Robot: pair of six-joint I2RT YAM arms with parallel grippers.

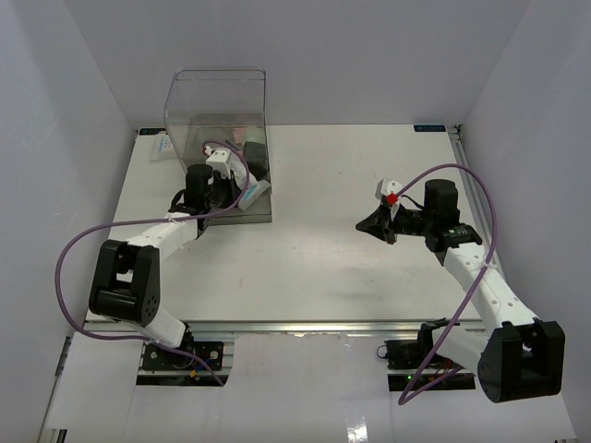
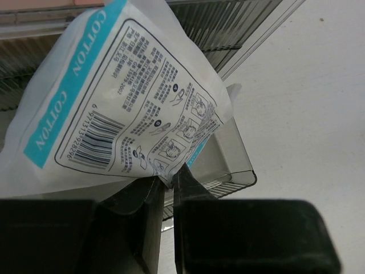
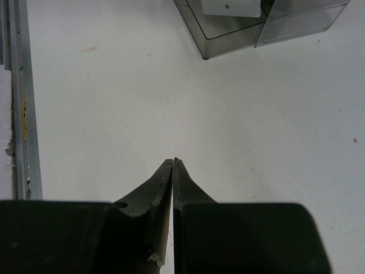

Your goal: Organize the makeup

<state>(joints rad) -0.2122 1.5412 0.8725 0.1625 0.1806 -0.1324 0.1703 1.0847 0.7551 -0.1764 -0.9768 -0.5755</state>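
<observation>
The left gripper (image 2: 173, 178) pinches a cotton packet's (image 2: 114, 97) corner above the smoky tray (image 2: 235, 162); the right gripper (image 3: 173, 164) is closed and empty.

The right end effector (image 3: 173, 162) hangs over the white worktop (image 3: 102, 91), its jaws pressed together. A smoky clear box (image 3: 228, 41) sits ahead. A metal rail (image 3: 20, 114) runs along the left.

The white bench (image 1: 314, 268) carries a clear box (image 1: 217, 101) at its far left, standing on a smoky grey tray (image 1: 263, 218). Just left of the box a small white-and-blue packet (image 1: 159, 146) lies on the surface. A metal rail (image 1: 305, 325) lines the near edge.
</observation>
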